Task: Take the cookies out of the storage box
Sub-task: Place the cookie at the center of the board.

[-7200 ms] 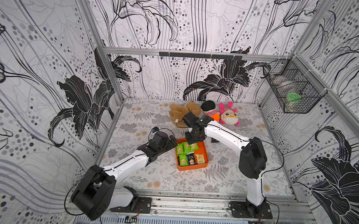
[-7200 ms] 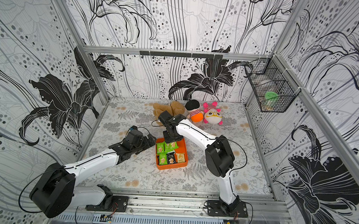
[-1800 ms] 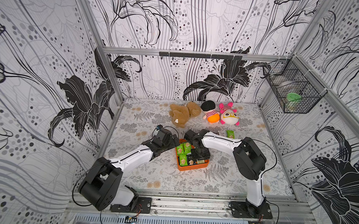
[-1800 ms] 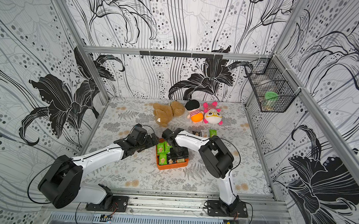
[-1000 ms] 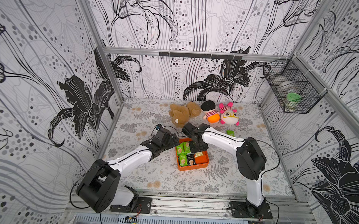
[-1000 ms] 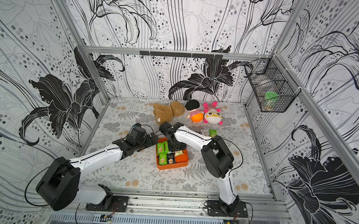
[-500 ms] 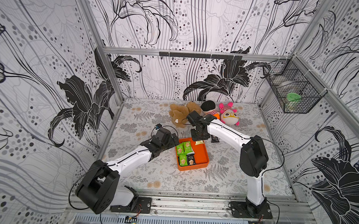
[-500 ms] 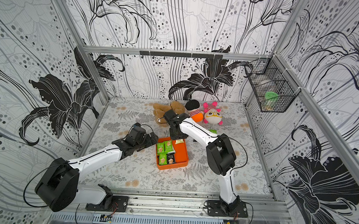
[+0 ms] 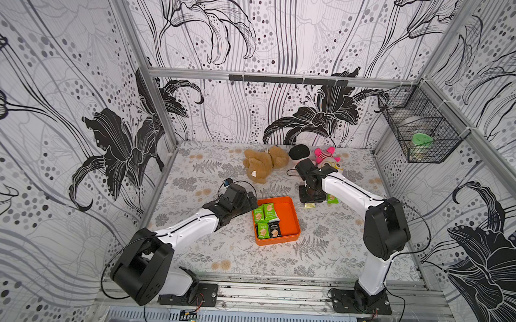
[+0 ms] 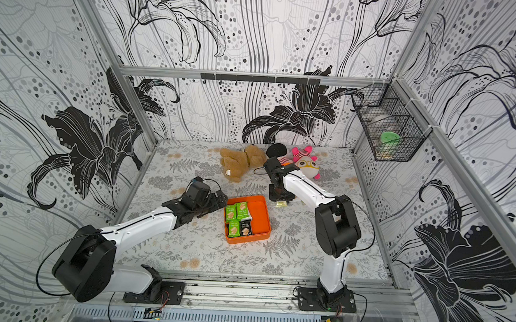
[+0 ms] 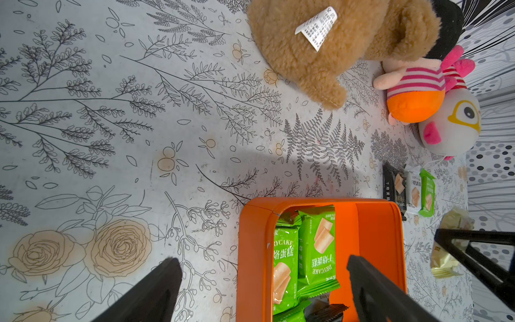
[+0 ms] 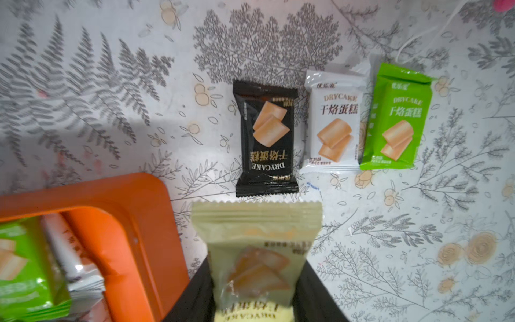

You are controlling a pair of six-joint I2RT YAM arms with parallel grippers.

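My right claw (image 12: 253,301) is clamped on a cream cookie packet (image 12: 256,251) just beside the storage box (image 9: 290,218). My left claw (image 11: 264,281) is spread apart, straddling the box's wall.

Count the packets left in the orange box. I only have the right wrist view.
Observer: At least four cookies show in the storage box in both top views: three green, one black, bunched on the side nearer the left arm.
Operator: Give me the left gripper's state.
Observer: The left gripper is open, straddling that same wall of the box.
Operator: Tell me what lies beyond my arm.
Observer: A brown plush bear and a pink-and-white plush lie farther back, past the right arm.
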